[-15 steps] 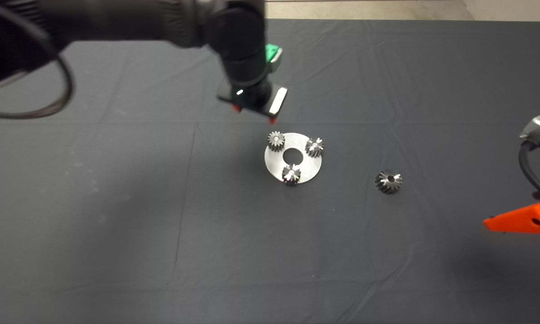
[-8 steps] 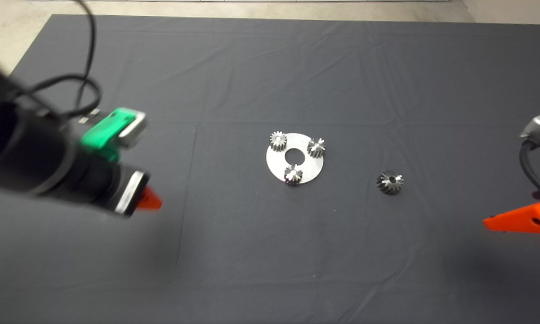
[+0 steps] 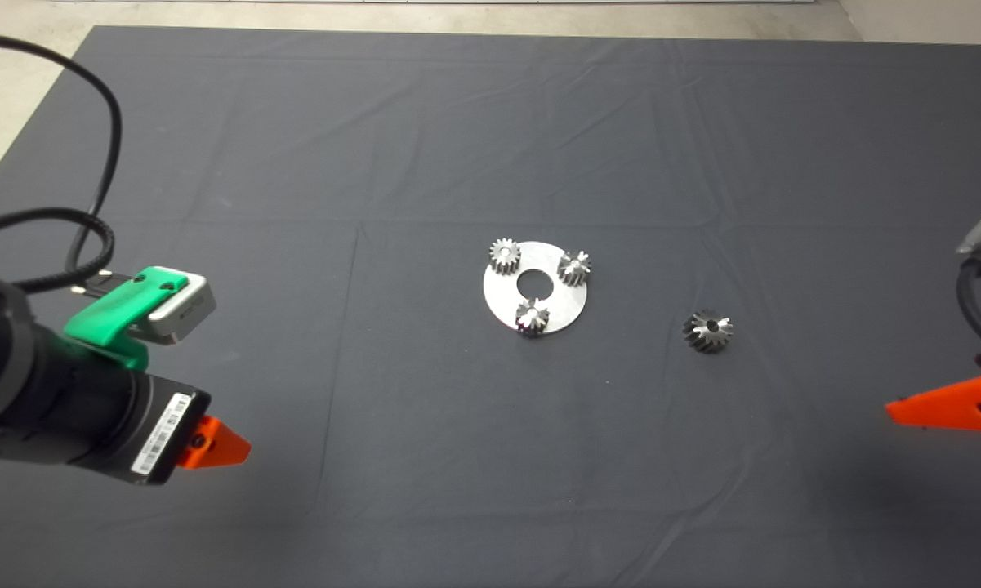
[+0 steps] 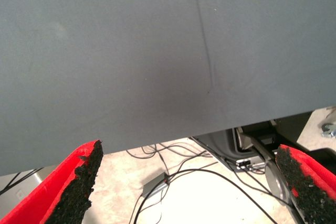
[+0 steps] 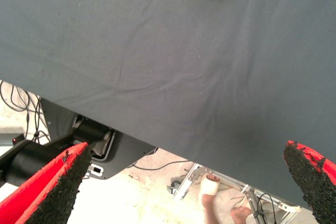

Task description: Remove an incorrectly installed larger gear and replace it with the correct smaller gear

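mat [image 3: 425, 147] open all round | obstacles: disc [image 3: 564, 306], larger gear [image 3: 708, 331]

The left gripper [image 3: 216, 445] is hovering low at the left, fingers [image 4: 79, 182] spread wide with nothing between them. The right gripper [image 3: 947, 404] is waiting at the right edge, equally wide apart.

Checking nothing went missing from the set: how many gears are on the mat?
4. Three stand on the round plate: the smaller gear, one across the hole, one at its near edge. The larger gear lies apart on the mat, toward the right arm.
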`<control>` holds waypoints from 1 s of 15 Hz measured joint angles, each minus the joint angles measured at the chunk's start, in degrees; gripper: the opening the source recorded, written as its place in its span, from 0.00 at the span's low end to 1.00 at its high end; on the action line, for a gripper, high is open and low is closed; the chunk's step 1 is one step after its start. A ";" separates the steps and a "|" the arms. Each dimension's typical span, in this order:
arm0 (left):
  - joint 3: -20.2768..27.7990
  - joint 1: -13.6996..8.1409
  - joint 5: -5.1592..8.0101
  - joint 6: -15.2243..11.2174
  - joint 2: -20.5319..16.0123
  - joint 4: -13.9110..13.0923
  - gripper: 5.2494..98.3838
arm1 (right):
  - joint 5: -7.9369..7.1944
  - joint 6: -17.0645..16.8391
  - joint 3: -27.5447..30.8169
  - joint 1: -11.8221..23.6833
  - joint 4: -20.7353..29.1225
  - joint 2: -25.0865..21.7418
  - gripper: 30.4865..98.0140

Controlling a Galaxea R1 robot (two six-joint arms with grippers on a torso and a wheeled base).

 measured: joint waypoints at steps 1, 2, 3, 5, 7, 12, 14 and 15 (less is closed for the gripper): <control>-0.06 0.00 -0.03 0.00 0.00 -0.09 0.89 | -0.02 0.00 0.05 0.02 0.00 0.00 0.98; -0.09 -0.10 -0.13 0.00 -0.05 -0.13 0.89 | -0.02 0.00 0.02 0.00 0.04 0.00 0.98; -0.09 -0.33 -0.13 0.00 -0.20 -0.27 0.89 | 0.05 0.01 0.05 0.02 0.06 -0.01 0.98; -0.17 -0.30 -0.02 0.02 -0.55 -0.57 0.94 | 0.16 1.67 0.21 0.02 0.09 -0.34 0.98; -0.17 -0.33 0.01 0.02 -0.39 -0.76 0.94 | 0.08 2.38 0.46 0.02 0.15 -0.28 0.98; 0.32 -0.33 -0.02 0.37 -1.13 -0.94 1.00 | -0.11 2.55 0.51 0.00 0.28 3.07 0.98; 0.38 -0.30 -0.03 0.57 -1.85 -1.07 1.00 | 0.03 2.56 0.51 0.00 0.30 3.83 0.98; 0.40 -0.34 0.11 0.59 -2.06 -1.11 1.00 | 0.03 2.57 0.51 0.00 0.30 3.88 0.98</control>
